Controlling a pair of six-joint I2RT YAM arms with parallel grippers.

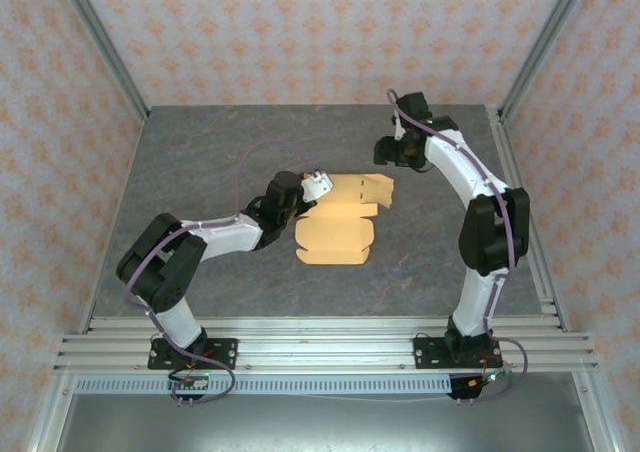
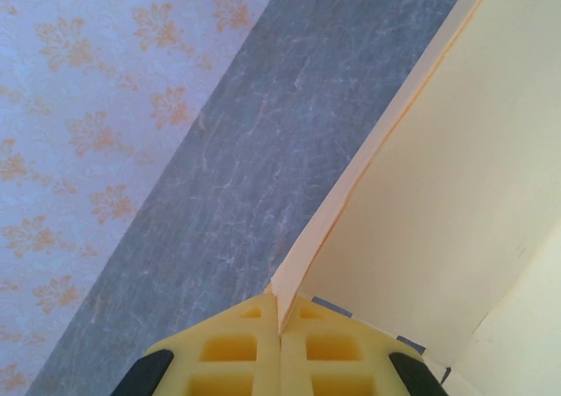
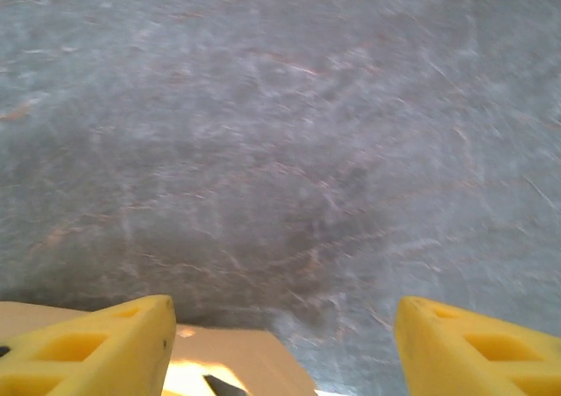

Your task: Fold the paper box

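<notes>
On the left wrist camera I'm watching the left gripper [image 2: 280, 317] clamping an edge of the paper box [image 2: 438, 203], mid-table; the right gripper [image 3: 282, 317] is hanging spread, empty, beside its far corner, open table [image 1: 200, 162] surrounding.

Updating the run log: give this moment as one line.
left gripper: shut on paper box edge | right gripper: open, empty, over table
</notes>
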